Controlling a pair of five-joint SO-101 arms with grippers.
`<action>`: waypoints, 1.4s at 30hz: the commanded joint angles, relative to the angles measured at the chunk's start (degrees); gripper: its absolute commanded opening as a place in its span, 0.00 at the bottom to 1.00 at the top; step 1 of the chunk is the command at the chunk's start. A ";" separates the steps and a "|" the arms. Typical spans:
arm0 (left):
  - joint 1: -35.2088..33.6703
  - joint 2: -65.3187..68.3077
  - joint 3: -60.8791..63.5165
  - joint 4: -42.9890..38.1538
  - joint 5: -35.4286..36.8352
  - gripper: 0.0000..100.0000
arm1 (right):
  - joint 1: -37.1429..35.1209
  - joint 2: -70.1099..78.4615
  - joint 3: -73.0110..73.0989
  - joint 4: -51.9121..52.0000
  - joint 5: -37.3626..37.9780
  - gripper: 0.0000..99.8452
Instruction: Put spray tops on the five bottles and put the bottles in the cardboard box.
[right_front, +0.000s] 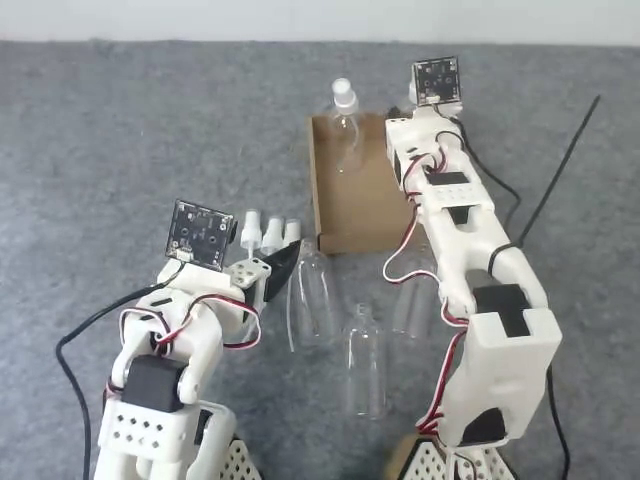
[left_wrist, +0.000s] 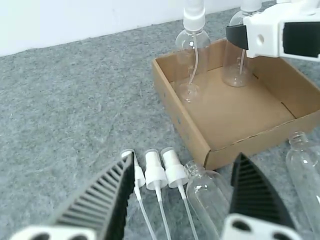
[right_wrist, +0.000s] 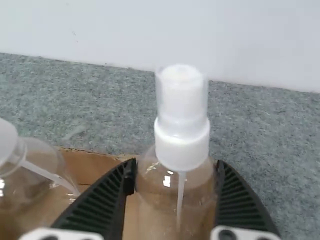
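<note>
The right hand (right_wrist: 175, 167) is part open around a capped bottle (right_wrist: 181, 115) that stands upright in the cardboard box (right_front: 318, 185), with its fingers at the sides (the contact is hard to judge). A second capped bottle (left_wrist: 194, 45) stands beside it in the box. The left hand (left_wrist: 185, 159) hangs wide open and empty over three loose spray tops (left_wrist: 155, 172). Three uncapped bottles (right_front: 365, 360) lie on the counter (right_front: 150, 130) near the box.

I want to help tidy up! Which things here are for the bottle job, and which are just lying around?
For the job: cardboard box; capped bottle standing in it; second capped bottle, between the right gripper's fingers; three loose spray tops; three open bottles lying on the mat.
Just lying about: black cable; grey mat.
</note>
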 joint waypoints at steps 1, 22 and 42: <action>-0.18 0.26 -0.48 -0.79 -0.35 0.29 | -0.31 -1.36 -3.52 -0.40 0.97 0.18; -0.09 0.26 -0.48 -0.79 -0.35 0.29 | -0.31 -1.45 -3.52 -0.40 1.05 0.33; -0.18 0.26 -0.40 -0.79 -0.35 0.29 | -0.31 -17.01 -12.13 18.42 0.62 0.33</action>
